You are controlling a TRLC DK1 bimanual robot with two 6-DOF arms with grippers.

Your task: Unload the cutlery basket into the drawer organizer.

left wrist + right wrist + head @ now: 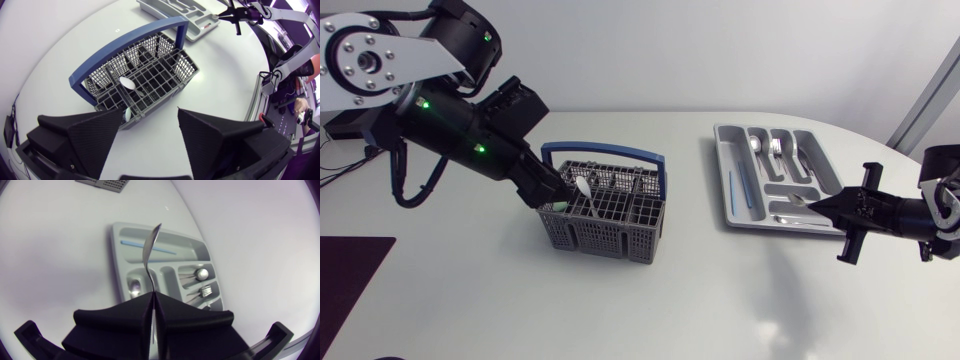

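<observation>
Black left arm, green lights, wedge-fingered tool.

White, rounded table underneath all, with a dark flat rectangle at its 8 o'clock edge and a tiny dark speck on the surface.

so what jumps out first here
The right end effector, shut on a metal utensil above the grey drawer organizer on the table's right. Then the blue-handled cutlery basket mid-table, with the left end effector open at its rim beside a white spoon.
</observation>
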